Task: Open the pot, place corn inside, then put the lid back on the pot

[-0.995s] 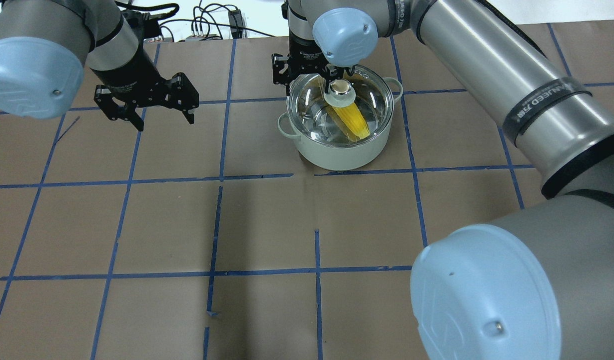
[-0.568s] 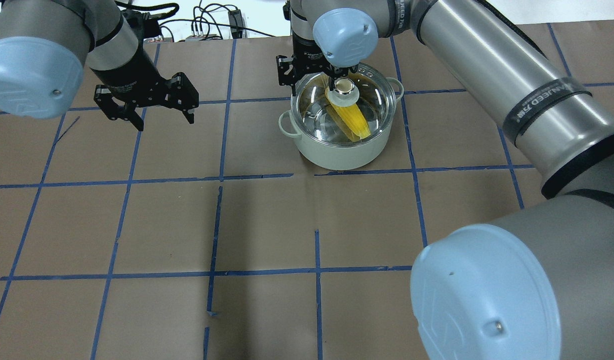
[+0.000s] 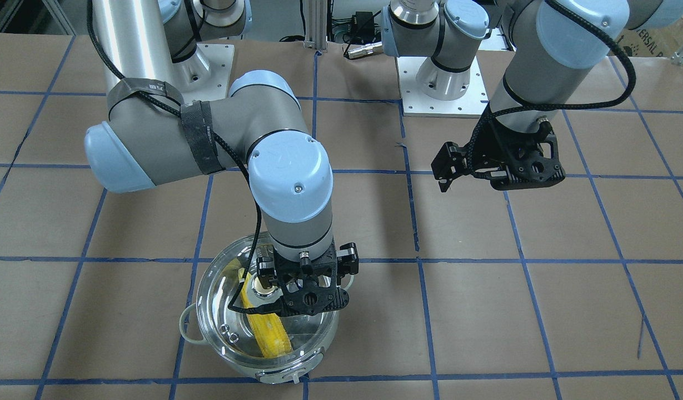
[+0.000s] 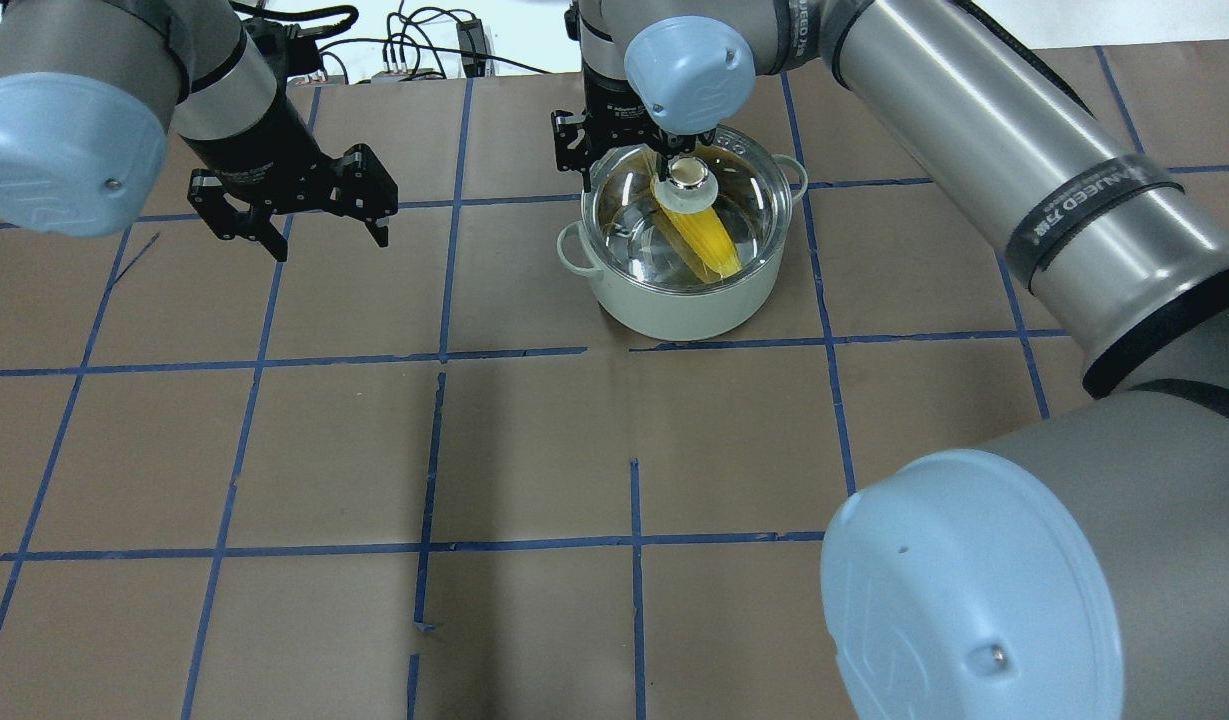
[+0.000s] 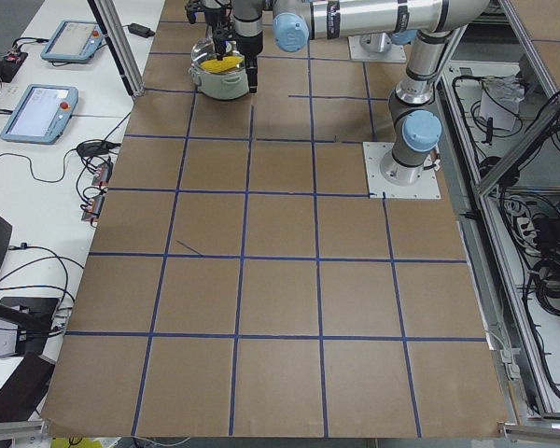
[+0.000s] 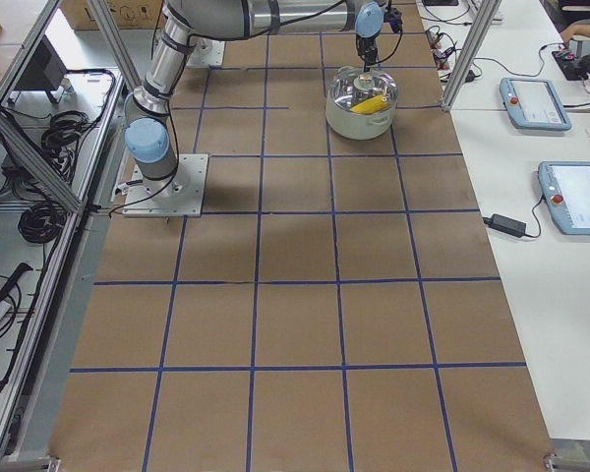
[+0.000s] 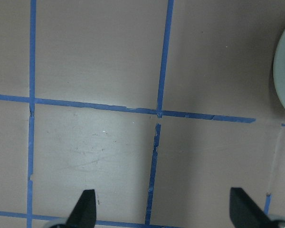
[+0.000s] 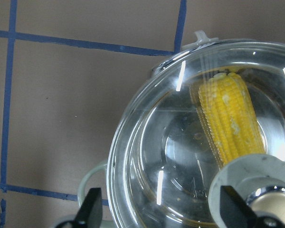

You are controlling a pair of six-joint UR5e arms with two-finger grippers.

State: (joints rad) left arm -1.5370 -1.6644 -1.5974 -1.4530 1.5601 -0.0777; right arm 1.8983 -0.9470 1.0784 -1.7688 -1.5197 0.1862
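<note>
Brown papered table [image 4: 274, 450] bears the pot [image 4: 674, 310], corn [image 4: 709, 240] inside, lid [image 4: 629, 205] on top; right gripper [image 8: 159, 211] hangs wide over it, left gripper [image 4: 326, 240] wide too, well aside.

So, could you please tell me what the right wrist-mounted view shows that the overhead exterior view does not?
Only the right wrist view shows the separate kernels of the corn through the glass, and the fingertips of the right gripper set wide apart. Only the overhead view shows the left gripper, open above the table and well apart from the pot. Both show the lid on the pot with the corn lying inside.
</note>
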